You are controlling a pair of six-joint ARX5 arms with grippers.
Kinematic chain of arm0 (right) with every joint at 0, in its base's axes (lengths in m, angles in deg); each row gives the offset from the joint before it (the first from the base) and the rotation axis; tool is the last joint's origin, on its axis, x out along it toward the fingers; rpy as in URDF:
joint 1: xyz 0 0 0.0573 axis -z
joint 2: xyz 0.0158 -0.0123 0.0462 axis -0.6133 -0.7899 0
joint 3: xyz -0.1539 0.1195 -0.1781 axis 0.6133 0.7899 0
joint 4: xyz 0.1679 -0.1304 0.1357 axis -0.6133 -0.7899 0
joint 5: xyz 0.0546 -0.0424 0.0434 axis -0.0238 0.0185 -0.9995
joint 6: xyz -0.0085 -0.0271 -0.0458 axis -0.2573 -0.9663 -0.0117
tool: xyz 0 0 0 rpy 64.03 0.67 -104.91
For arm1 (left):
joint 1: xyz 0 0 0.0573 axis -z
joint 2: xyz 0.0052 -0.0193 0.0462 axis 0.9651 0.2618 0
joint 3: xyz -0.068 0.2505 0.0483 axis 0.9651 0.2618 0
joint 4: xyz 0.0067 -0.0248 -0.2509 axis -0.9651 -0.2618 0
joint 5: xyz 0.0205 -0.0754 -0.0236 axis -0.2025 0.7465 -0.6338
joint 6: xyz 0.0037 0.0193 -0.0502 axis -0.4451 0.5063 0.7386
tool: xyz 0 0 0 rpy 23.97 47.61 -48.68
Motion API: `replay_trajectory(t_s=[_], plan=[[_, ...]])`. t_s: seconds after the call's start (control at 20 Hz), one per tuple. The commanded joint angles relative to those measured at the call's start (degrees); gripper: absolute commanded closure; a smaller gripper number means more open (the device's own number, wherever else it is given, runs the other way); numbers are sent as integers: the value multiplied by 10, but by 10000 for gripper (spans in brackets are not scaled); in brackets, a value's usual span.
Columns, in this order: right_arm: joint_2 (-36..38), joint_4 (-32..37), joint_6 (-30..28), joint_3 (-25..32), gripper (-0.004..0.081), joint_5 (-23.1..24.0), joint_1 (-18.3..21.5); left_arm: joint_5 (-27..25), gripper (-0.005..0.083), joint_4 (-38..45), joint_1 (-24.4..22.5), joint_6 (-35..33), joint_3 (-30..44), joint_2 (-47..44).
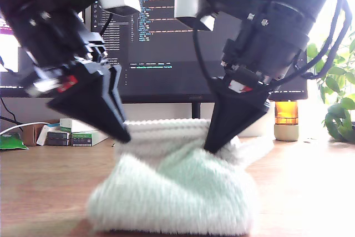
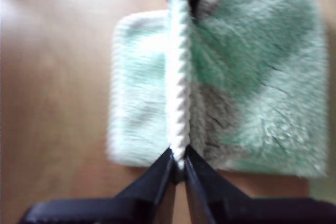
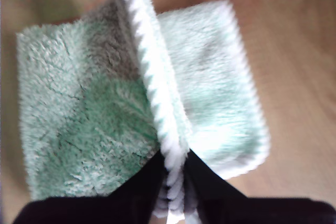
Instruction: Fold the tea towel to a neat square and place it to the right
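In the exterior view, reading from its left, one arm is coming down at a slant and pinching the tea towel (image 1: 172,192) by its whitish hem (image 1: 166,127), and toward that view's right the other arm is doing the same at the far end of that hem; the wrist views do not settle which arm is which, so I am not assigning them. Both are holding the same edge so that it is being kept taut and raised between them, letting the rest of the cloth hang and drape onto the desk (image 1: 44,187) in a soft heap near the front edge. My first gripper (image 2: 178,163) is showing its jaws closed tight on the ribbed hem (image 2: 177,77), which is running straight away to the other gripper's tips. My second gripper (image 3: 173,166) is likewise clamped on the hem (image 3: 152,77), with plush green cloth (image 3: 84,124) spreading to either side below. Holding two points on one edge is, I judge, what is keeping the fold line straight; the towel is looking partly folded already, and the fold is probably midway. Behind, a monitor (image 1: 161,37) and small boxes (image 1: 72,131) are sitting along the desk's back edge.
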Motion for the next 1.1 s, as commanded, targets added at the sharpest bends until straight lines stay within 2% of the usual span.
replay_trajectory(t_s=[0.0, 0.45, 0.75, 1.05], plan=[[-11, -4, -3, 2, 782, 8, 13, -9, 797, 8, -17, -3, 5, 5], [-52, 32, -3, 2, 783, 9, 20, -6, 797, 15, -48, -11, 5, 23], [-55, 50, -3, 2, 783, 24, 22, 13, 797, 38, -49, -6, 5, 64], [-110, 76, -3, 2, 782, 23, 30, 12, 797, 62, -49, -6, 5, 96]])
